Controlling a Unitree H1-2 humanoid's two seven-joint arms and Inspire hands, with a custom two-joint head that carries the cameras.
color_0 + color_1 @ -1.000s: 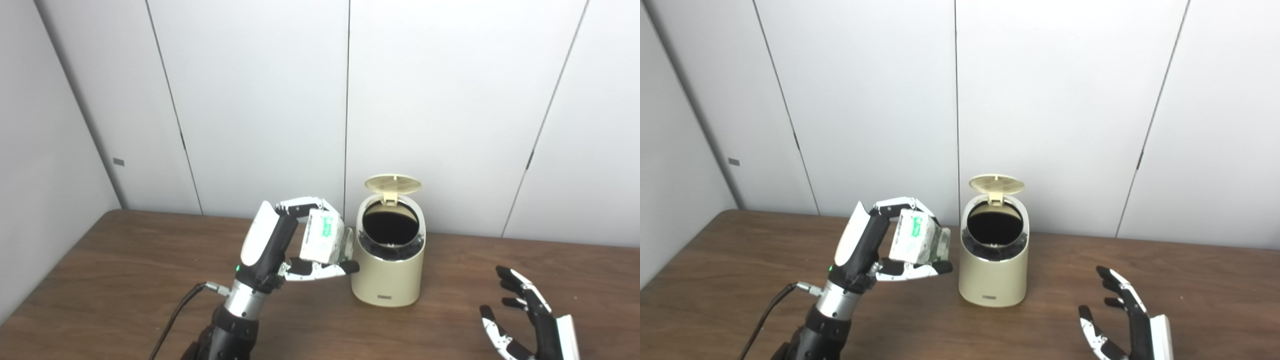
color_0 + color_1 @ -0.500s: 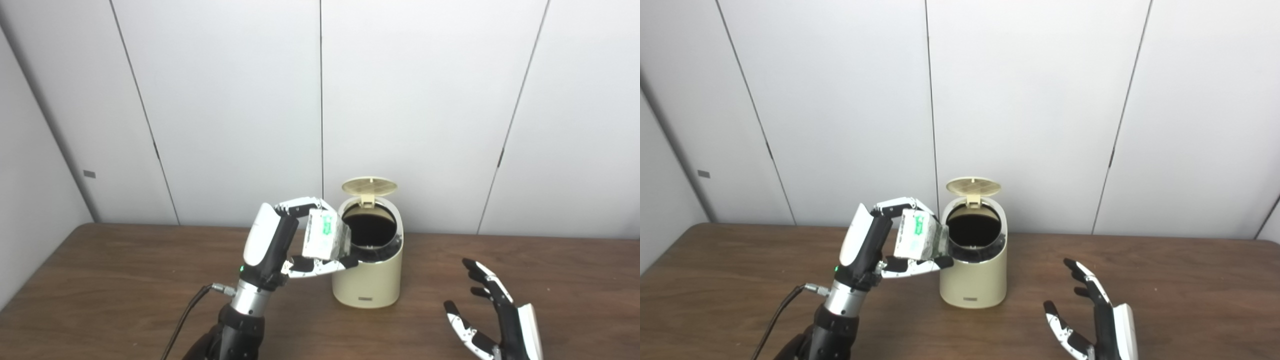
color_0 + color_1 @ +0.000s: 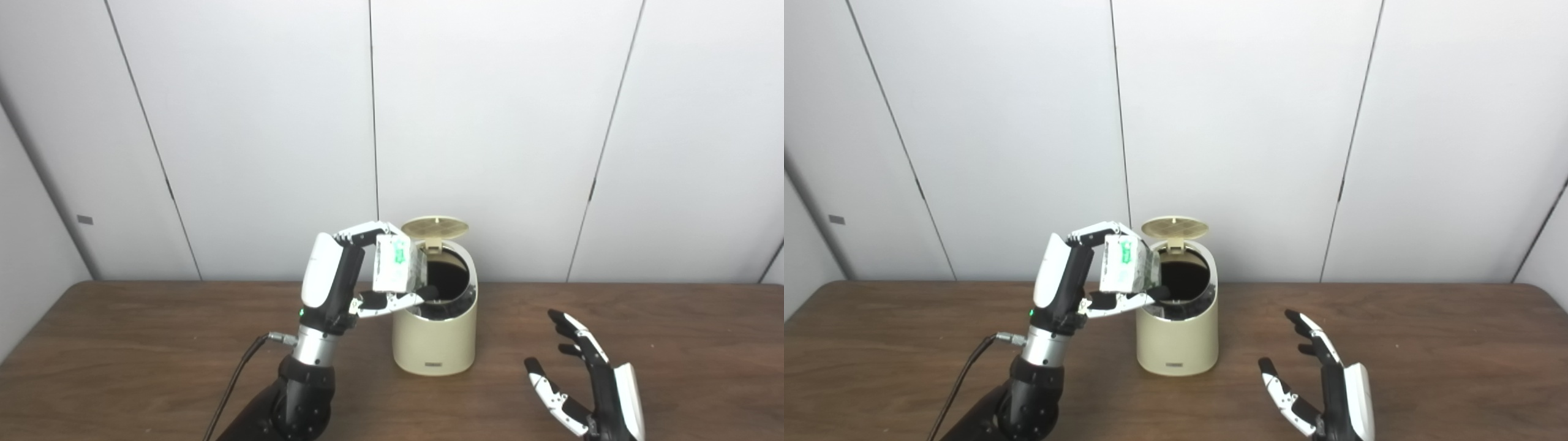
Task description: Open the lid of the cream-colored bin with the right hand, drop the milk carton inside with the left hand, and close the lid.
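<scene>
- The cream-colored bin (image 3: 435, 334) stands upright on the brown wooden desk (image 3: 122, 343), near the desk's far edge and about midway between its left and right edges.
- Its lid (image 3: 434, 226) is tipped up on the hinge at the back, standing open above the round, dark mouth.
- The left hand (image 3: 343, 275) is raised off the desk at the bin's left side and is closed on the milk carton (image 3: 395, 264) — fingers (image 3: 361, 233) curl over the carton's top, the thumb (image 3: 392, 300) presses from beneath.
- The milk carton is white with a green mark on its face. It is held clear of the desk, level with the bin's rim, its right edge overlapping the left part of the opening as seen from the head cameras; whether it touches the rim cannot be told.
- The tip of the left thumb reaches over the bin's left rim, in front of the dark mouth.
- A black cable (image 3: 236, 380) runs from the left wrist down toward the desk's near edge.
- The right hand (image 3: 1323, 386) sits low near the near edge, to the right of the bin and well apart from it — palm turned inward, fingers spread and pointing up, holding nothing.
- Behind the desk stand plain white wall panels (image 3: 490, 122) with thin dark seams.
</scene>
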